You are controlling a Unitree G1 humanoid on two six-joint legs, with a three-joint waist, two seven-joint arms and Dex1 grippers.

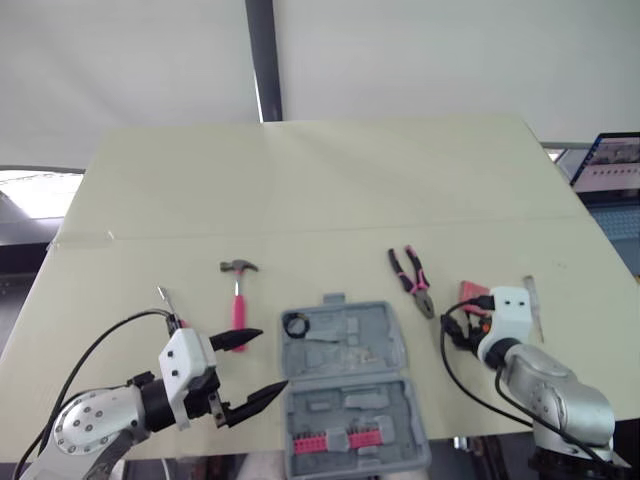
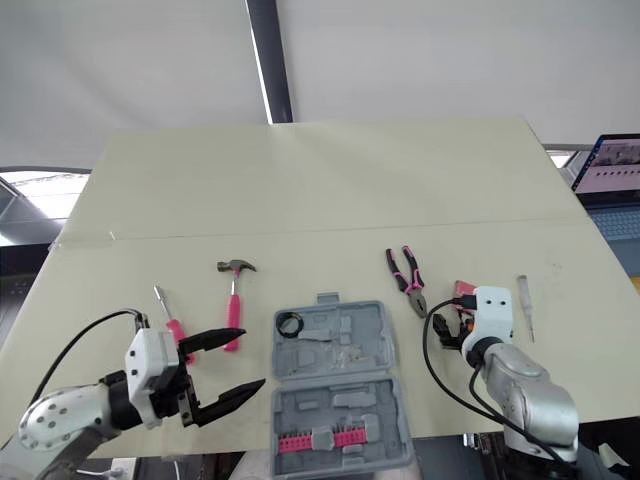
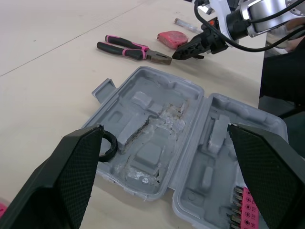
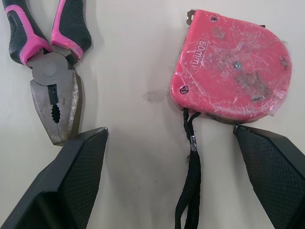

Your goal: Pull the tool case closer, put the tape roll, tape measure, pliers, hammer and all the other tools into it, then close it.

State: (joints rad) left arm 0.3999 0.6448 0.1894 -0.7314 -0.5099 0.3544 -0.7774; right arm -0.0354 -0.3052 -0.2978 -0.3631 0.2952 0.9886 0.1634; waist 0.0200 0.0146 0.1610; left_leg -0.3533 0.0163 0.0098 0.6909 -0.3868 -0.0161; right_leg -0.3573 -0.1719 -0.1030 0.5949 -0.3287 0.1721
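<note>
left hand wide open, empty, just left of open tool case | right hand wide open, empty, at tape measure right of case | pliers between them

Fingers spread wide on left hand, also on right hand.

The grey case lies open and flat at the table's near edge, with a black tape roll in the far-left corner of its far half and a row of pink bits in its near half. Left of it lie a pink-handled hammer, head away from the robot, and beyond that a pink-handled screwdriver. To its right lie black-and-pink pliers, nose toward the near edge, then a red tape measure with a black strap, then a slim pale tool.
</note>
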